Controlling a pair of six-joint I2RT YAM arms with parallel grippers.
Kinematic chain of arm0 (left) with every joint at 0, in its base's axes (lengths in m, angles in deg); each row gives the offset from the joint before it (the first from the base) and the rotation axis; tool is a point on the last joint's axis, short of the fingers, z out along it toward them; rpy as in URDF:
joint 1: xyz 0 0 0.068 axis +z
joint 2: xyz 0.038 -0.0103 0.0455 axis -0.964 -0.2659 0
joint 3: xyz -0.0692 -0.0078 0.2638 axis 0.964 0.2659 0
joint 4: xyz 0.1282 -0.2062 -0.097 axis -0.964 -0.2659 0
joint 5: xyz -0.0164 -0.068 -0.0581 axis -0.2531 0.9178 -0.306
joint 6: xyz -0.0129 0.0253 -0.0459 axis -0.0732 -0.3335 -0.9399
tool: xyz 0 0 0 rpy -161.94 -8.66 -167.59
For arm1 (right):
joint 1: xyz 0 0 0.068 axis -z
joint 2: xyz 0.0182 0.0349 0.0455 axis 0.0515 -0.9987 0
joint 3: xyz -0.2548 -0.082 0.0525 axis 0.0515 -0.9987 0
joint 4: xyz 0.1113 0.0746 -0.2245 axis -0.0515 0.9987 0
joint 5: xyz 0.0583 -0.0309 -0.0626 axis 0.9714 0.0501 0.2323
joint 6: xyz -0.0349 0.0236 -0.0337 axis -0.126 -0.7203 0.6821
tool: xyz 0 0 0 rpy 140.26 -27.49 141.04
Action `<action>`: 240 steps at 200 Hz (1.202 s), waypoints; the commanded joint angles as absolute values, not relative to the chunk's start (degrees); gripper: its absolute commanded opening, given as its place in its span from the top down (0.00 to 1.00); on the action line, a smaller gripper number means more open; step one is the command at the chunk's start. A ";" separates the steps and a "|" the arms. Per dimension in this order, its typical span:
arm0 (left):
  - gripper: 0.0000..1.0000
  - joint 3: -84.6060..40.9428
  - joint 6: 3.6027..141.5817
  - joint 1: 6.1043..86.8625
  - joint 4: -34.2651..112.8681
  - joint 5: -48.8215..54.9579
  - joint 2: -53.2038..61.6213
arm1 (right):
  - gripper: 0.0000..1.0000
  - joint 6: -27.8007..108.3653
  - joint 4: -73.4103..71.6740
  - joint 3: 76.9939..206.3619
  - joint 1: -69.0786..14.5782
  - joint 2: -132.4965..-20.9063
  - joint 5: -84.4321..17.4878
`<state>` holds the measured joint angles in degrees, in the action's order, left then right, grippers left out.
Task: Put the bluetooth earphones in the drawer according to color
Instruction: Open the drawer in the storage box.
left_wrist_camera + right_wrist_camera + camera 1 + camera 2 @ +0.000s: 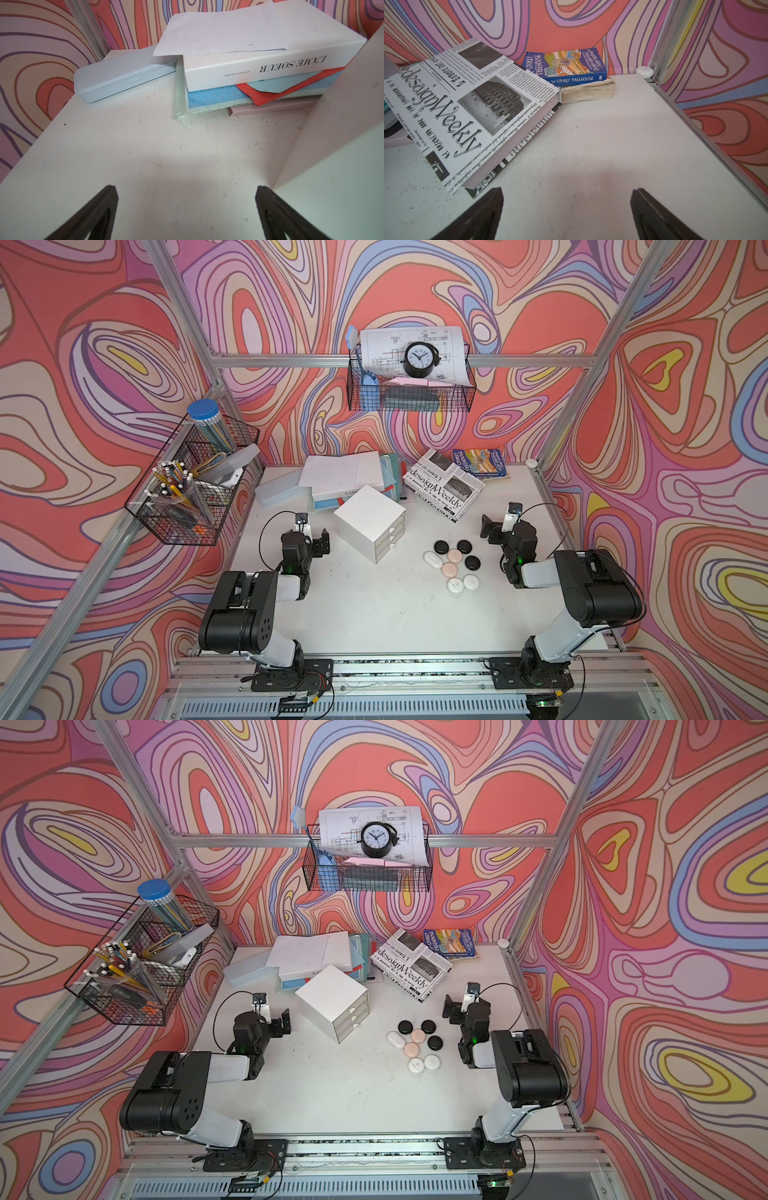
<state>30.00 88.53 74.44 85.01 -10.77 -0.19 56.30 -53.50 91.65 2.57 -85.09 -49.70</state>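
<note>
My left gripper and right gripper are both open and hold nothing. In a top view the earphones lie together on the table, right of centre in the frame, near the drawers. They are apart from my fingers, nearer the right ones.

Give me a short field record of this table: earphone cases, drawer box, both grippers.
black: three glossy black rounded earphone cases, on white tabletop
pink: two pale pink rounded earphone cases, among them
white: three white rounded earphone cases, same cluster
drawers: small white three-drawer box, all shut
left gripper: open, empty
right gripper: open, empty
</note>
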 commanded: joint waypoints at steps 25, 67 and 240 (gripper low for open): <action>0.06 29.37 89.34 74.32 85.39 -8.98 -0.22 | 0.08 56.23 -54.41 92.08 2.86 -85.83 -49.69; 0.03 29.46 88.99 74.32 81.06 -9.67 5.60 | 0.10 55.47 -46.69 94.20 2.86 -81.06 -52.18; 0.02 0.35 94.21 65.72 30.30 2.13 28.99 | 0.12 41.37 -11.85 106.58 2.78 -58.77 -37.04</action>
